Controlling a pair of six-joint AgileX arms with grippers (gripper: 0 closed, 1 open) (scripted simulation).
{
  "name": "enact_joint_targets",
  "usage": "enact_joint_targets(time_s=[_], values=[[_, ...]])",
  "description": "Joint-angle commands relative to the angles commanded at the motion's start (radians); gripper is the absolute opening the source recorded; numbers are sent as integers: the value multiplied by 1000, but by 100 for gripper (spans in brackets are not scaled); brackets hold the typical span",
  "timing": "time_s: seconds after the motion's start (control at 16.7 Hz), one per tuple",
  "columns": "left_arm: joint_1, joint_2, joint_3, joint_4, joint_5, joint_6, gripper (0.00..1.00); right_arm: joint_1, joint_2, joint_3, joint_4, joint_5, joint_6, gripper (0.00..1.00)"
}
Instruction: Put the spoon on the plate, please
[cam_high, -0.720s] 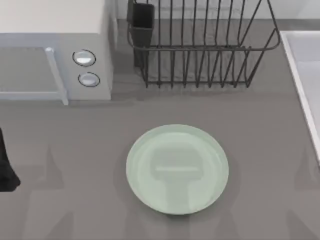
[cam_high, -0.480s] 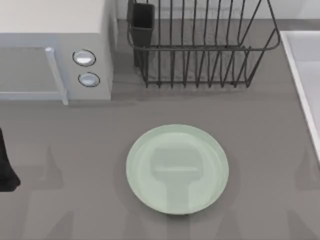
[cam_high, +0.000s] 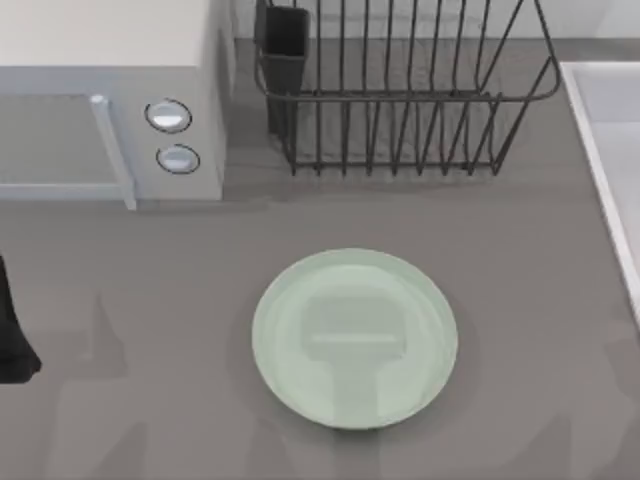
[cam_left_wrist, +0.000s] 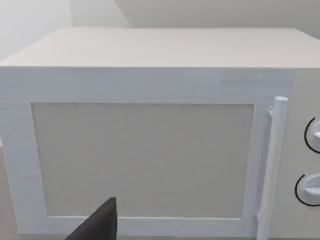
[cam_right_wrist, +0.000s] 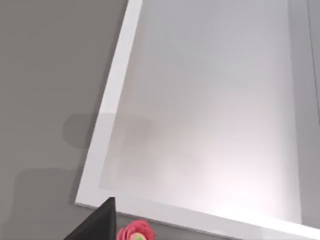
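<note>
The pale mint-green plate (cam_high: 355, 338) lies flat in the middle of the grey table, with nothing on it. Of the spoon, the right wrist view gives just the red ornament (cam_right_wrist: 135, 233) at its handle's end, at the picture's lower edge over the grey table. It sits close beside one dark finger (cam_right_wrist: 98, 223) of my right gripper, just off the sink's white rim. My left arm (cam_high: 12, 335) is a dark shape at the table's left edge. One of its dark fingers (cam_left_wrist: 98, 223) faces the microwave door.
A white microwave (cam_high: 110, 110) with two round knobs stands at the back left. A black wire dish rack (cam_high: 400, 95) with a dark cup is at the back middle. A white-rimmed sink basin (cam_high: 610, 150) runs along the right side.
Faint shadows on the table's right and front parts have shifted slightly. The plate and the left arm have stayed where they were.
</note>
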Motion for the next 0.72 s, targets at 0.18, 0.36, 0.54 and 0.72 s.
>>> enact_joint_targets(time_s=[0.18,0.36,0.54,0.72], values=[[0,0,0,0,0,0,100,-46,285,156,-199,-1,-162,100],[0,0,0,0,0,0,100,-88,526,301,-376,-1,-308,100],[0,0,0,0,0,0,100,-122,700,420,-513,-1,-425,100],[0,0,0,0,0,0,100,-142,807,495,-593,-1,-496,100]])
